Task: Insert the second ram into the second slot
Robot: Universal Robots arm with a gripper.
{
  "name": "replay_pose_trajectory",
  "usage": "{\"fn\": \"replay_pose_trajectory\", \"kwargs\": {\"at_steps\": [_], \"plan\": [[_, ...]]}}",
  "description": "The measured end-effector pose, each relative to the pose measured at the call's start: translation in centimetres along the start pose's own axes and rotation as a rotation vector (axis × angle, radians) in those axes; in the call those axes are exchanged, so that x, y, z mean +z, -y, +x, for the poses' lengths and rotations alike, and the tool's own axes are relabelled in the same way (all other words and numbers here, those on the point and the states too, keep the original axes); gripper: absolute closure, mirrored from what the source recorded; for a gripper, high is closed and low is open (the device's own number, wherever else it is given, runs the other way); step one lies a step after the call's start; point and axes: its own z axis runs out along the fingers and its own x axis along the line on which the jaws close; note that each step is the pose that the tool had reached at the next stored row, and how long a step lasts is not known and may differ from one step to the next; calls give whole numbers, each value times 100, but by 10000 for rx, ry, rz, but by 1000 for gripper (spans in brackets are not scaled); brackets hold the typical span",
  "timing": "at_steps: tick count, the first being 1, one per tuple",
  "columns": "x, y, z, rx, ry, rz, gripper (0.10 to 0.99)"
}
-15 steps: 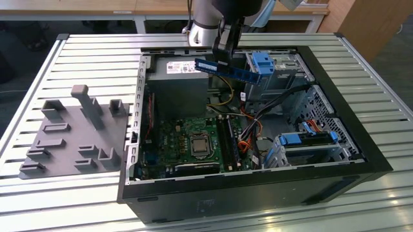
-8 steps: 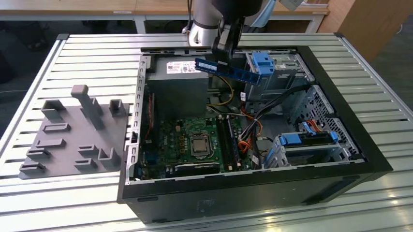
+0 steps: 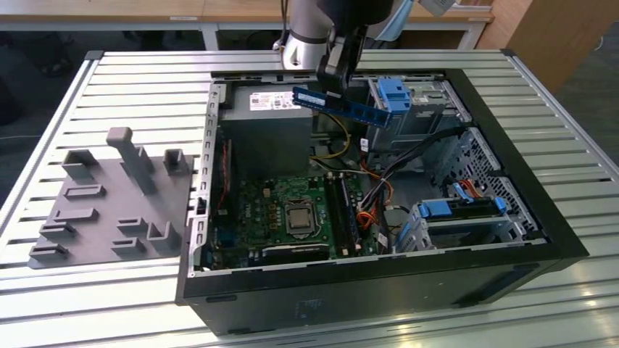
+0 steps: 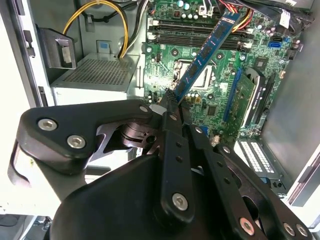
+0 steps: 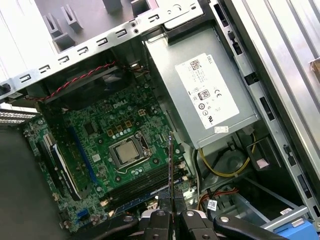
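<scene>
The second ram (image 3: 346, 106), a thin blue stick with a pale label, hangs tilted above the open computer case (image 3: 387, 272), over its far side. My gripper (image 3: 334, 90) is shut on it near its middle. In the second wrist view the ram (image 4: 202, 57) slants away from the gripper (image 4: 170, 107) over the green motherboard (image 4: 210, 100). In the first wrist view the ram (image 5: 171, 167) shows edge-on above the gripper (image 5: 171, 214). The black memory slots (image 3: 341, 212) (image 4: 195, 32) (image 5: 142, 186) lie below, apart from the stick. I cannot tell which one is the second slot.
A grey power supply (image 3: 266, 123) sits at the case's far side, with yellow cables (image 4: 100, 15) beside it. Blue drive-bay clips (image 3: 395, 94) (image 3: 464, 206) stand at the exterior view's right. The processor socket (image 3: 298, 215) is beside the slots. A grey holder tray (image 3: 106, 210) lies outside, at the left.
</scene>
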Motion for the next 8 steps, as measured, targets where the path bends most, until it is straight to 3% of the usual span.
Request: {"fn": "replay_pose_trajectory", "kwargs": {"at_steps": [8], "plan": [[1, 0, 0, 153, 6, 2, 949]]}}
